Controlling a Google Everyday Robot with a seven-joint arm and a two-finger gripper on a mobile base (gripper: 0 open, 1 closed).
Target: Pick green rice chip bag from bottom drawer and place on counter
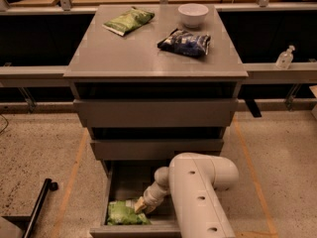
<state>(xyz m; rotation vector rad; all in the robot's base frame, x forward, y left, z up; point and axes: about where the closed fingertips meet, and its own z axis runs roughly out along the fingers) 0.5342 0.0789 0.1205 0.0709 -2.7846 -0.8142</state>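
Note:
The bottom drawer (133,229) is pulled open at the foot of the cabinet. In its front left part lies the green rice chip bag (125,214), bright green and puffy. My gripper (139,206) reaches down into the drawer from my white arm (200,192) and sits at the bag's right upper edge, touching it or close to it. The counter (133,53) is the grey cabinet top above.
On the counter lie a flatter dark green bag (128,21) at the back left, a dark blue-and-white bag (185,41) and a white bowl (193,14). The two upper drawers are closed. A clear bottle (285,57) stands on the right rail. A black pole (37,209) lies on the floor at the left.

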